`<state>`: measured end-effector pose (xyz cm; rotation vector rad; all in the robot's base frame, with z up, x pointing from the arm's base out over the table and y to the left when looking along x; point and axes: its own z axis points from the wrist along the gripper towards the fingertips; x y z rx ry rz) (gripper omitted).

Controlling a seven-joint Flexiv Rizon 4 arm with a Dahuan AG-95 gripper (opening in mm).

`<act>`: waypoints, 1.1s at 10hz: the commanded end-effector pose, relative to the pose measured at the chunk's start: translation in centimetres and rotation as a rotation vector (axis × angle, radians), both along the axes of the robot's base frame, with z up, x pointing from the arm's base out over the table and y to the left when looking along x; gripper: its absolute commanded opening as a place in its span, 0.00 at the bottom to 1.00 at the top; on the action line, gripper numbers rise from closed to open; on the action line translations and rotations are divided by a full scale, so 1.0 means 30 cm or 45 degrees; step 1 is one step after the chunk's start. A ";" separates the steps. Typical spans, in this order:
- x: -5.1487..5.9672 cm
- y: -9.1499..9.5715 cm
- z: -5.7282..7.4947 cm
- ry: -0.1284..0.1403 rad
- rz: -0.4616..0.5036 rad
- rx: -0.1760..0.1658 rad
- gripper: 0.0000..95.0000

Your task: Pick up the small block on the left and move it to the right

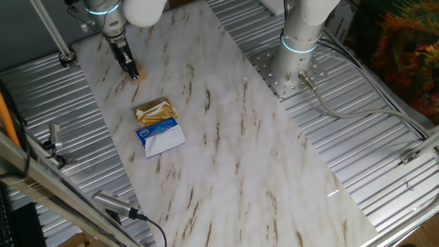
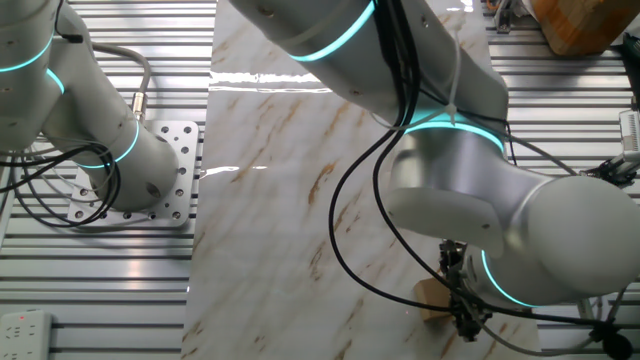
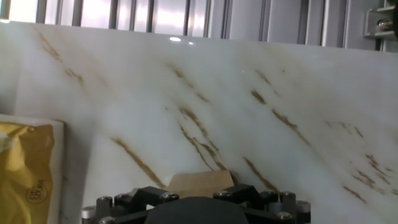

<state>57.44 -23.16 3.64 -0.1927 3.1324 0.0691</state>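
Note:
The small block [image 1: 135, 75] is a light-tan wooden cube at the far left of the marble board. It also shows in the other fixed view [image 2: 432, 295] and at the bottom of the hand view [image 3: 200, 182]. My gripper [image 1: 131, 70] points down at it, with its dark fingers [image 3: 151, 195] clear of the block's two sides. The gripper looks open over the block, which sits on the board. In the other fixed view the gripper [image 2: 463, 312] is partly hidden under the arm.
A gold foil packet [image 1: 155, 111] and a blue-and-white packet [image 1: 162, 136] lie together near the block; the gold one shows in the hand view [image 3: 25, 168]. A second arm's base [image 1: 296, 58] stands beside the marble board [image 1: 247, 151]. Ribbed metal surrounds the board.

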 end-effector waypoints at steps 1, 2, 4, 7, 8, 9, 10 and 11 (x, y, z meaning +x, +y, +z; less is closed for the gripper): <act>-0.001 0.000 -0.007 -0.003 0.006 0.001 1.00; -0.003 0.001 -0.014 -0.003 0.004 0.000 1.00; -0.003 0.001 -0.014 -0.001 -0.012 -0.002 0.80; -0.003 0.001 -0.014 0.000 -0.030 -0.008 0.20; -0.003 0.000 -0.014 0.000 -0.031 -0.007 0.20; -0.003 0.000 -0.014 0.000 -0.030 -0.007 0.20; -0.003 0.000 -0.014 -0.001 -0.028 -0.007 0.20; -0.003 0.000 -0.014 -0.003 -0.016 -0.023 0.20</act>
